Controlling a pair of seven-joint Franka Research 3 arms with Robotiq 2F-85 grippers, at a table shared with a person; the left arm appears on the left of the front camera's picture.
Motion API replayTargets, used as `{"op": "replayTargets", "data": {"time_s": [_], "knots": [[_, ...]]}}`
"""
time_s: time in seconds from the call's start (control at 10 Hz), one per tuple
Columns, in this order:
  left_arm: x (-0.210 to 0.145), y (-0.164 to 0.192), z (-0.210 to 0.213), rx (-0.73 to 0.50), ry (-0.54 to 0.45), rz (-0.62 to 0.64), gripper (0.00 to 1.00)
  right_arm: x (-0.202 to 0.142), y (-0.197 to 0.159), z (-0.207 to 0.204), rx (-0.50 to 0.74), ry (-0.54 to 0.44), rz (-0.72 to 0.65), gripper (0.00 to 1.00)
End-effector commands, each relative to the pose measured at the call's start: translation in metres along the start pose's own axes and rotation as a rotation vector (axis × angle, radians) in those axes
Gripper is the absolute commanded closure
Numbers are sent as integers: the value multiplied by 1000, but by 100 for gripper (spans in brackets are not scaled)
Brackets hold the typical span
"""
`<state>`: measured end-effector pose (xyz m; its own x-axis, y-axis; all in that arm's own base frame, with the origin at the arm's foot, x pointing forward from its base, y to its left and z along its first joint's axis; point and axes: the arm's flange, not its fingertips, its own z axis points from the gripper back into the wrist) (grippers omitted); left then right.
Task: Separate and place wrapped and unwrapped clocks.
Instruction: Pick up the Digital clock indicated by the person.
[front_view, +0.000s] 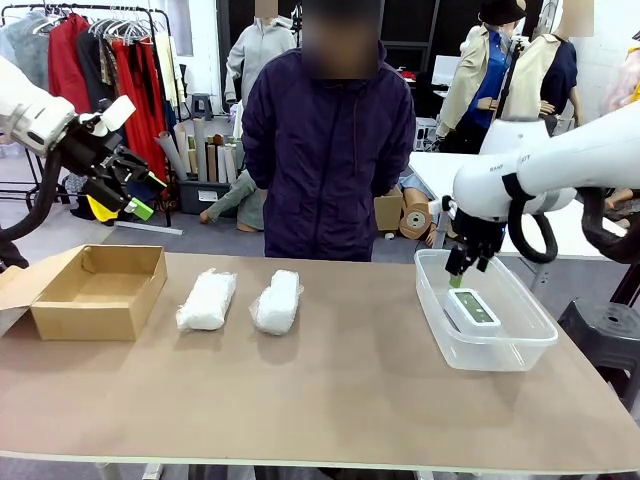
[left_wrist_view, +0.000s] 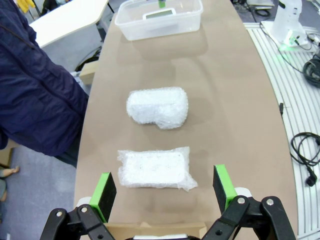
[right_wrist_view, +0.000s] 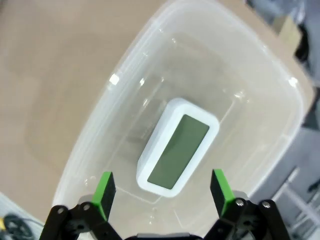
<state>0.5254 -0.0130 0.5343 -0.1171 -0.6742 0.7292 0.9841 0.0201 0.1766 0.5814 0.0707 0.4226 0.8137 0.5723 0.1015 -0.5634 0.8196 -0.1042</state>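
Front: left hand raised at the cardboard box end, fingers spread, empty. Left wrapped clock and right wrapped clock lie side by side mid surface, not touching. Right hand hangs released over clear tub, bare clock inside. L wrist: pads wide, left wrapped clock below, untouched. R wrist: bare clock flat on tub floor, screen up, pads apart above it.

Clock lies in tub; bundles between tub and box.
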Motion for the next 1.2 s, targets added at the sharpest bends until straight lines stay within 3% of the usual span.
{"op": "replayTargets", "data": {"time_s": [0.0, 0.3, 0.7, 0.9, 1.1], "knots": [[1, 0, 2, 4, -4, -3, 0, -6, 9, 38, 28, -89, 178, 0], [1, 0, 2, 4, -4, -3, 0, 3, 22, 93, 163, -156, 505, 0], [1, 0, 2, 4, -4, -3, 0, -1, 19, 127, 273, -441, 889, 0], [1, 0, 2, 4, -4, -3, 0, 6, -6, 137, 448, -522, 895, 0], [1, 0, 2, 4, -4, -3, 0, 14, -20, 140, 508, -610, 844, 0]]}}
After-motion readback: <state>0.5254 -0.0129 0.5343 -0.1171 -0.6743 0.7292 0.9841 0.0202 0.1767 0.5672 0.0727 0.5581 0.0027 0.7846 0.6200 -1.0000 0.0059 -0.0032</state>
